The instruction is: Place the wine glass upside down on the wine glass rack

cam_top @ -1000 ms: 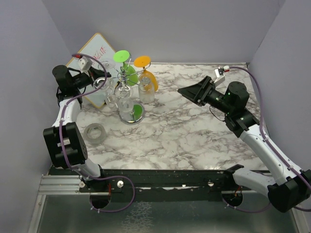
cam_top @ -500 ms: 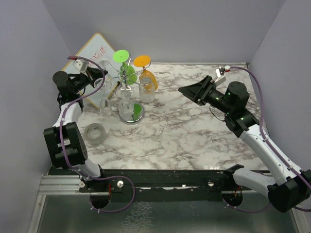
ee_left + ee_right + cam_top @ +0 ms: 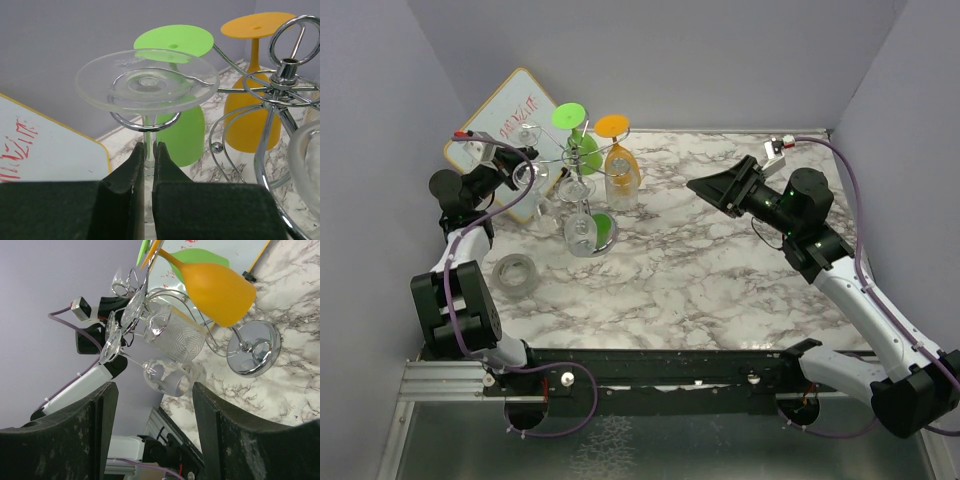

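Two left fingers (image 3: 131,170) — pinching wine glass (image 3: 147,87) stem | right fingers (image 3: 90,440) — apart

All three views share the wine glass rack (image 3: 284,75): top from above, left wrist close beside it, right wrist farther off, tilted.

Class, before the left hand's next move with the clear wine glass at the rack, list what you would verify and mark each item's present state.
1. Left hand shut on the wine glass stem: ok.
2. Glass upside down, foot uppermost: ok.
3. Stem inside a curled arm of the wine glass rack: ok.
4. Foot's weight resting on that arm: cannot tell.
5. Right hand open, away from the rack: ok.
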